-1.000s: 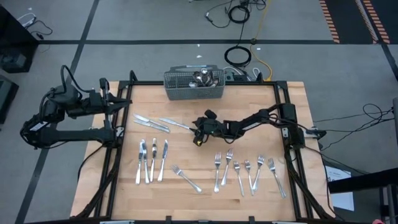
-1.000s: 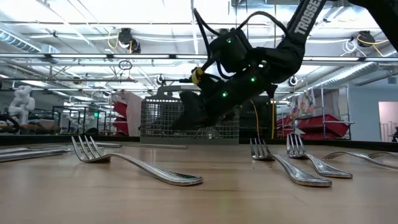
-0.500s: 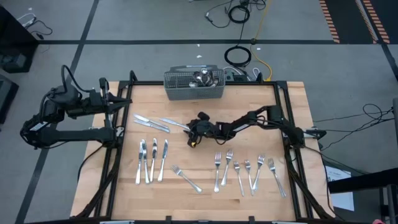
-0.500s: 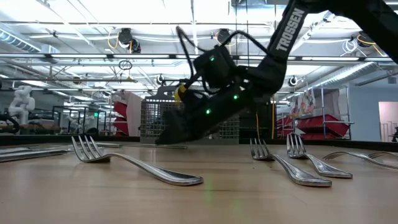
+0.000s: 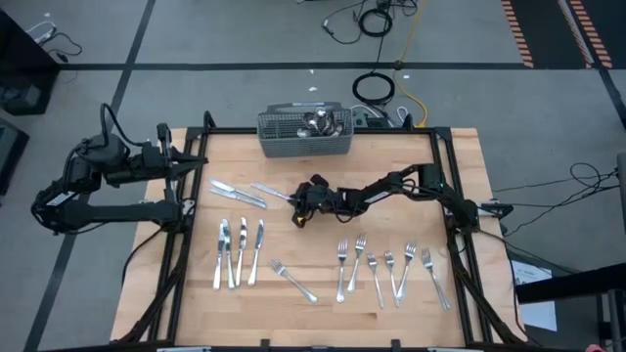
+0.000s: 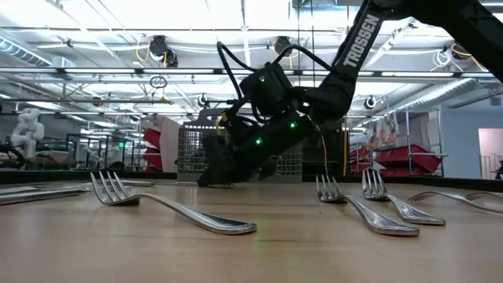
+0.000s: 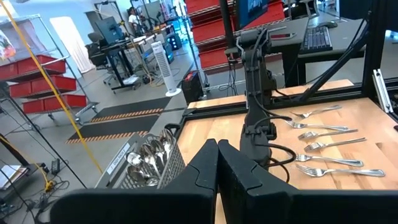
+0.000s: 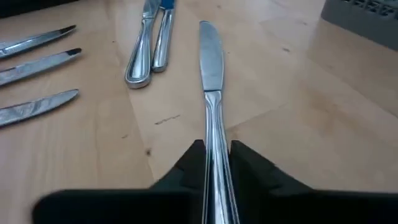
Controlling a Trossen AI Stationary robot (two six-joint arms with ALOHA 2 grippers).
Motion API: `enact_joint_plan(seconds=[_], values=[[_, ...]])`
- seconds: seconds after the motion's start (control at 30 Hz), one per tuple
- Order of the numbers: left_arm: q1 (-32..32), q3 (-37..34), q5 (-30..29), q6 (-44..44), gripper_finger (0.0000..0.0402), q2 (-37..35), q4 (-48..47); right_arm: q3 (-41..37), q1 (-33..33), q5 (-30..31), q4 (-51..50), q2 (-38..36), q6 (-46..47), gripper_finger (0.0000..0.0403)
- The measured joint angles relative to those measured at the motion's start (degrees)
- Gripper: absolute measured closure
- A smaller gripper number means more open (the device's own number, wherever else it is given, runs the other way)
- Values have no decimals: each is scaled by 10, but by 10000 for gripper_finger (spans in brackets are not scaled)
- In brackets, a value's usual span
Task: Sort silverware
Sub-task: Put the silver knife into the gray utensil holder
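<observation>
- Now my right gripper [image 5: 296, 198] sits low at the middle of the high view, its fingers [image 8: 186, 163] pressed against either side of a table knife's handle [image 8: 219, 155], clamped on it.
- That table knife [image 5: 275, 194] lies flat on the wooden surface [image 5: 323, 166], blade pointing toward the upper left of the high view, handle end under my gripper.
- Just left of it lies a pair of knives [image 5: 237, 194] close together, side by side, aslant.
- Four more knives [image 5: 240, 252] lie in a row at the lower left of the surface, roughly parallel, blades toward the top of the frame.
- One fork [image 5: 293, 281] lies alone, tilted, at lower centre; in the low view it is the nearest piece [image 6: 169, 208].
- Six forks [image 5: 386, 271] lie in a loose row at the lower right, tines toward the top of the frame.
- At the top edge of the surface stands the grey mesh basket [image 5: 305, 140], with spoons [image 7: 149, 155] heaped inside.
- My left gripper [image 7: 217, 165] waits at the left edge of the surface, well apart from the silverware, its fingers pressed together on nothing.
</observation>
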Motion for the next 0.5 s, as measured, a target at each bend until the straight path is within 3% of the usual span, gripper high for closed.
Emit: enact_joint_plan(seconds=[0.23,0.5], values=[[0,0,0,-4,391,0,1,-2,0,-4,16,-1,25,402],[0,0,0,-5,391,0,1,-5,-2,-30,-15,-35,0,396]])
